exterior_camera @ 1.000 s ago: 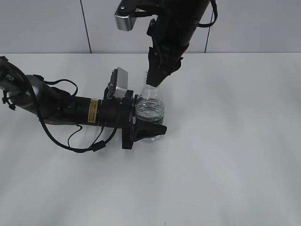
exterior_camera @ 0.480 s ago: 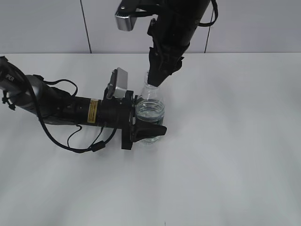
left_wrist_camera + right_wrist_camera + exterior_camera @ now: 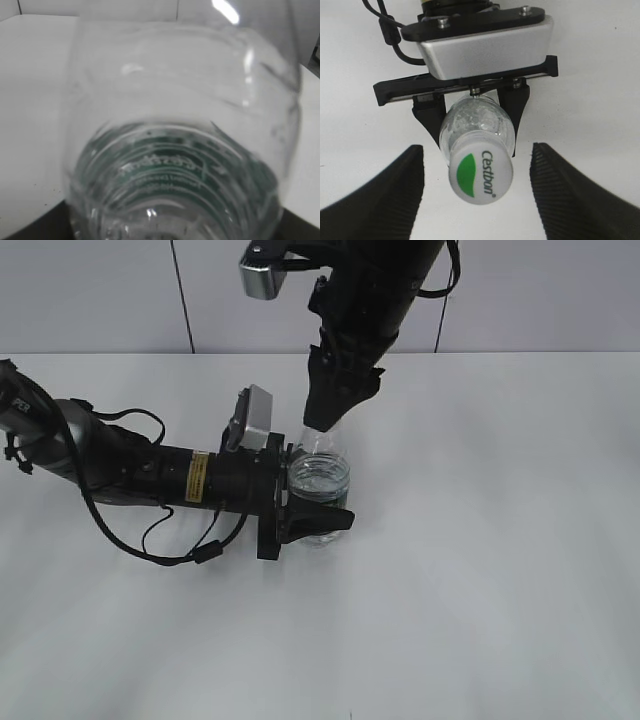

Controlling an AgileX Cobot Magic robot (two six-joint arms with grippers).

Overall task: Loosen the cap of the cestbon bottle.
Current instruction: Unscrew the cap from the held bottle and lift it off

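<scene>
The left gripper is clamping the upright bottle mid-table while the right gripper is hanging with jaws wide either side of the cap, opening to let go of it.

Spread the right end effector wide, fingers clear of the cap on both sides, and stayed at the same height above the cestbon bottle.

Your left arm is black and tubular, with a yellow label band, looped black cables and a silver camera block near the wrist. Your right arm is black too, with a silver camera block; its jaws are ribbed black.
</scene>
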